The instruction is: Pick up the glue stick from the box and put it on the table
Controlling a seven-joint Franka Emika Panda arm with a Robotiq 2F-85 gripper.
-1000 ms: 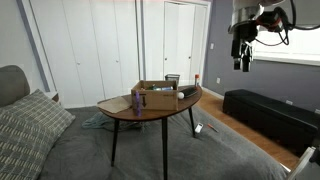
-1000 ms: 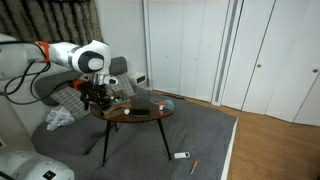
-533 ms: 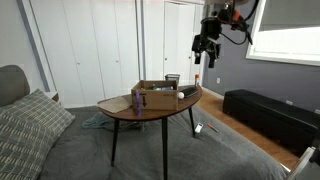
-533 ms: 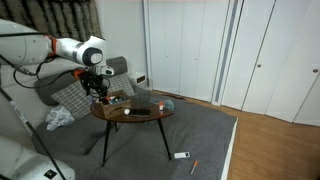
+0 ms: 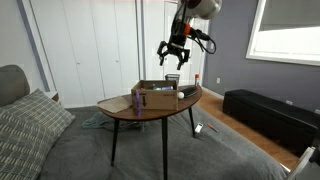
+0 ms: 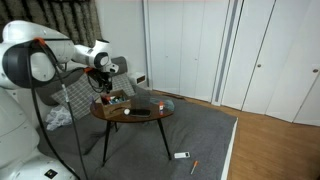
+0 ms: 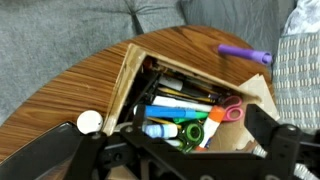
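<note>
The tan cardboard box [image 5: 156,95] stands on the round brown table [image 5: 150,111] and shows in both exterior views [image 6: 119,98]. In the wrist view the box [image 7: 128,85] is open and full of pens, markers and scissors. A white stick with an orange cap [image 7: 200,126], which looks like the glue stick, lies among them. My gripper [image 5: 172,56] hangs open and empty above the box, apart from it. It also shows in an exterior view [image 6: 103,86], and its black fingers frame the box in the wrist view [image 7: 170,150].
A purple marker [image 7: 245,53] stands upright on the table [image 7: 70,95] beside the box. Pink scissors [image 7: 231,108] and a blue marker [image 7: 175,112] lie next to the stick. A black bench [image 5: 268,112] stands by the wall. A grey pillow [image 5: 30,130] is near.
My arm has swung from high near the window over to the table. The open gripper now hangs above the box. Nothing on the table has moved.
</note>
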